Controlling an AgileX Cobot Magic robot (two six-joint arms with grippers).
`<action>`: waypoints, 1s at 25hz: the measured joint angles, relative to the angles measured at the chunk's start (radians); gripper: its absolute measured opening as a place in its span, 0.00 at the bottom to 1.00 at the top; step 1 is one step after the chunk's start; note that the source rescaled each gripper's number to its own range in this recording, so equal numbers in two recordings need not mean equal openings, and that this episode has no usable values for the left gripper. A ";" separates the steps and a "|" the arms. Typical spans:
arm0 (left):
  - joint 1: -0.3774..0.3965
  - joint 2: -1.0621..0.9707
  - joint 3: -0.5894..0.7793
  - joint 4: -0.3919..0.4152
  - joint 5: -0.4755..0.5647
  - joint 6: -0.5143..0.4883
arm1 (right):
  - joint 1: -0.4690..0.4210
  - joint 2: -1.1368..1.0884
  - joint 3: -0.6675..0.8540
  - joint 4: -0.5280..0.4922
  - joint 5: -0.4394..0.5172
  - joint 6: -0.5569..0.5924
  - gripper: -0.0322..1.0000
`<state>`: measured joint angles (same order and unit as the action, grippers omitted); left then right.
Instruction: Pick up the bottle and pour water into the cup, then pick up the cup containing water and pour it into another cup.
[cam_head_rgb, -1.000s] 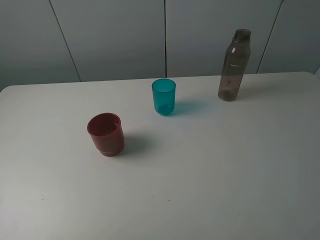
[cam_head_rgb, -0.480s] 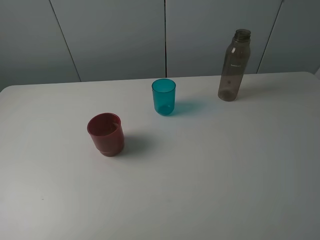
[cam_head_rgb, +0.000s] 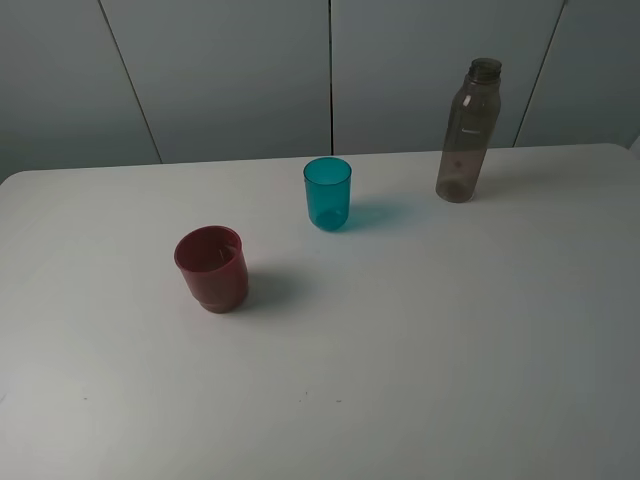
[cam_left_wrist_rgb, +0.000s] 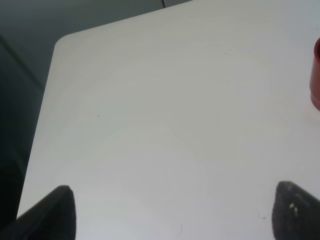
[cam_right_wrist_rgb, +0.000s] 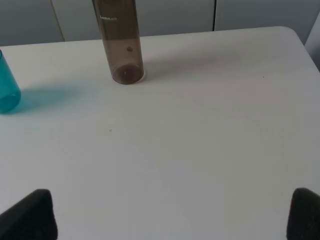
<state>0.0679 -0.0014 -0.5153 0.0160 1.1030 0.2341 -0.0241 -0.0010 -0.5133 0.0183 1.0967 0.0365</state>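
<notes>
The smoky grey-brown bottle (cam_head_rgb: 465, 132) stands upright at the back right of the white table (cam_head_rgb: 420, 320); its lower body shows in the right wrist view (cam_right_wrist_rgb: 120, 42). The teal tumbler (cam_head_rgb: 328, 194) stands upright at the back centre, its edge in the right wrist view (cam_right_wrist_rgb: 7, 90). The dark-red cup (cam_head_rgb: 212, 268) stands left of centre; its edge shows in the left wrist view (cam_left_wrist_rgb: 315, 75). My left gripper (cam_left_wrist_rgb: 175, 212) is open over bare table, well short of the red cup. My right gripper (cam_right_wrist_rgb: 170, 212) is open, empty, well short of the bottle. Neither gripper shows in the high view.
Grey wall panels (cam_head_rgb: 330, 70) stand behind the table's back edge. The table's rounded corner and side edge (cam_left_wrist_rgb: 55, 45) show in the left wrist view, with dark floor beyond.
</notes>
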 joint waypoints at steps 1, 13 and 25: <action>0.000 0.000 0.000 0.000 0.000 0.000 | 0.000 0.000 0.000 0.000 0.000 0.000 1.00; 0.000 0.000 0.000 0.000 0.000 -0.003 | 0.000 0.000 0.000 0.000 0.000 -0.002 1.00; 0.000 0.000 0.000 0.000 0.000 -0.003 | 0.000 0.000 0.000 0.000 0.000 -0.002 1.00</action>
<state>0.0679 -0.0014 -0.5153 0.0160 1.1030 0.2315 -0.0241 -0.0010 -0.5133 0.0183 1.0967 0.0347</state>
